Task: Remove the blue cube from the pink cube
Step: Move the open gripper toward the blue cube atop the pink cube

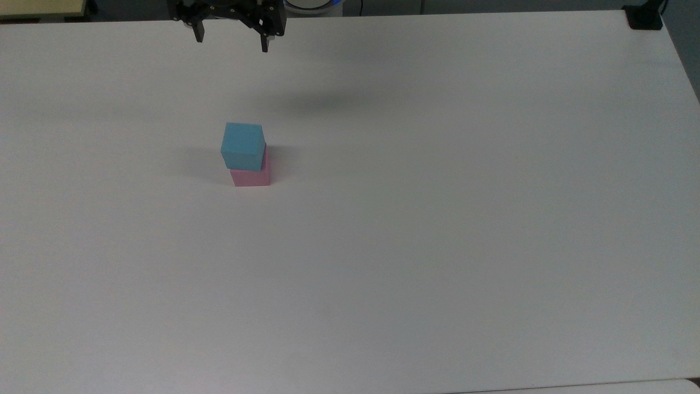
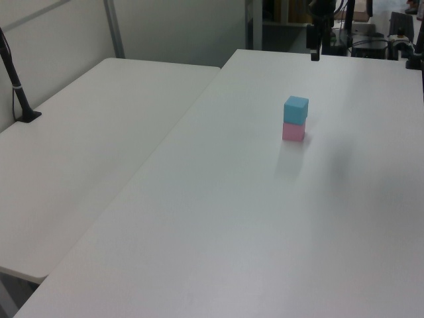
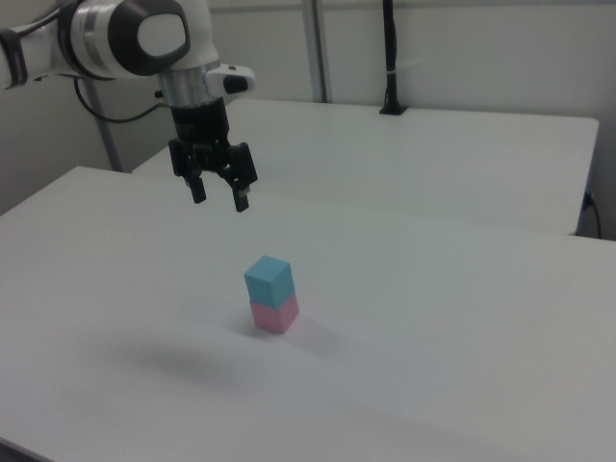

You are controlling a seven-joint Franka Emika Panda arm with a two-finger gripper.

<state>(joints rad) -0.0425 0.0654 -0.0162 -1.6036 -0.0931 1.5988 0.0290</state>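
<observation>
The blue cube (image 1: 243,144) sits on top of the pink cube (image 1: 251,176) near the middle of the white table (image 1: 437,219). It is turned a little and overhangs the pink cube toward the top view's left. The stack also appears as the blue cube (image 2: 296,109) over the pink cube (image 2: 293,131), and as the blue cube (image 3: 268,280) over the pink cube (image 3: 274,314). My gripper (image 1: 232,45) hangs open and empty, high above the table at the far edge in the top view. In the right view the gripper (image 3: 220,197) is up and to the left of the stack.
A second white table (image 2: 99,132) adjoins on the left view's left, with a black post (image 2: 16,83) clamped to it. A black clamp (image 1: 644,17) sits at the top view's far right corner.
</observation>
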